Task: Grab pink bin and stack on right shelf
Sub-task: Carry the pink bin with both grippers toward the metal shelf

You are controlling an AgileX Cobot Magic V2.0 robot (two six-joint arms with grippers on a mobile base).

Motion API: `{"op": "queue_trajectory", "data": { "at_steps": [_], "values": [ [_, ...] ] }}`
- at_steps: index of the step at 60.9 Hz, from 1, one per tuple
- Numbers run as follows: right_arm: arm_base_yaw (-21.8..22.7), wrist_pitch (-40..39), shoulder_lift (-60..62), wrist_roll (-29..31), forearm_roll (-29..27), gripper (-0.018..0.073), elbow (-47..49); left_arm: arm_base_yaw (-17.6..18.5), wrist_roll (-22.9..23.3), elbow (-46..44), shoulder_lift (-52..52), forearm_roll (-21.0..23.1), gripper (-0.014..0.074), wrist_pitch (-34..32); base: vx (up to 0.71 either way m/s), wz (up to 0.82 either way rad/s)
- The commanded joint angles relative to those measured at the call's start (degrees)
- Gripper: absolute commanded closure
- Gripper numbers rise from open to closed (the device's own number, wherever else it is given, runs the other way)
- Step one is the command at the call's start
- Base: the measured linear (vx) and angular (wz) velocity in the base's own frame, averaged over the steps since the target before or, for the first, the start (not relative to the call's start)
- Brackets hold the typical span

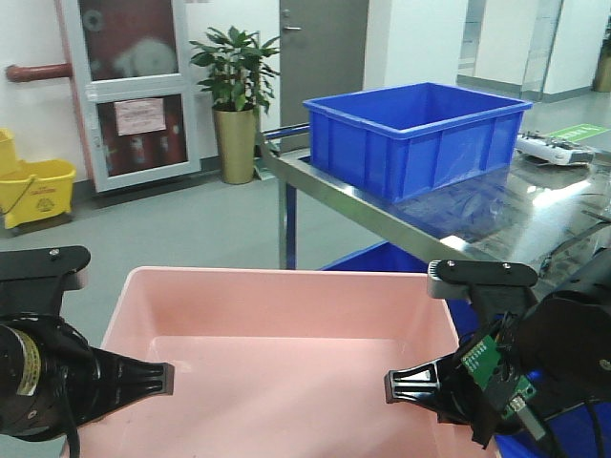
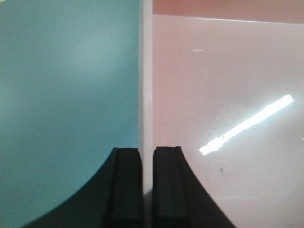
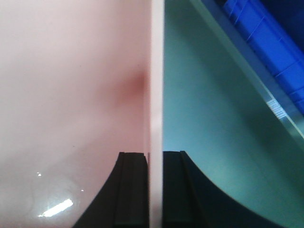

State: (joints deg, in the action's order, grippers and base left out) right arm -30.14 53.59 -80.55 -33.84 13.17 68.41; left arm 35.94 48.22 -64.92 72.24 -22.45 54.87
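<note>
I see the pink bin (image 1: pixel 286 324) low and near in the front view, directly before the robot, with its open side up. It sits between the two arms, one arm at each short wall. It is not on the right shelf (image 1: pixel 382 218); the shelf stands behind it and to the right, a little higher than the bin's rim.

The left gripper (image 1: pixel 143 380) is clamped on the left wall of the bin. In the left wrist view its two dark fingers (image 2: pixel 126 190) stand on both sides of the pale rim, one inside and one outside, and both press against the wall. The right gripper (image 1: pixel 420 384) does the same on the right wall: in the right wrist view the thin wall goes straight between the two fingers (image 3: pixel 130 190), and I see no gap on either side.

Outside the walls both wrist views show mostly a green-grey surface, so I cannot tell if the bin rests on something or hangs in the air.

On the shiny top of the shelf stands a blue crate (image 1: pixel 420 134), and behind it lies a small white device (image 1: pixel 558 148) that I cannot identify. A second blue crate (image 1: pixel 372 260) is under the shelf top. Farther back are a potted plant (image 1: pixel 234 67) and a yellow mop bucket (image 1: pixel 33 191).
</note>
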Motion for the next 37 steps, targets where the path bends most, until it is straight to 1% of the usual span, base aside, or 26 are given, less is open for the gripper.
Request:
{"op": "queue_trajectory", "data": {
  "at_steps": [1,37],
  "values": [
    [0.4,-1.3,1.9,0.4,4.4,0.0562,1.6,0.0,0.7,-1.6,-1.9,-3.6,0.0486,-2.0,0.4,-0.22],
    [0.4,-1.3,1.9,0.5,4.4,0.0562,1.6,0.0,0.7,-1.6,-1.9,-3.6,0.0486,-2.0,0.35,-0.31]
  ]
}}
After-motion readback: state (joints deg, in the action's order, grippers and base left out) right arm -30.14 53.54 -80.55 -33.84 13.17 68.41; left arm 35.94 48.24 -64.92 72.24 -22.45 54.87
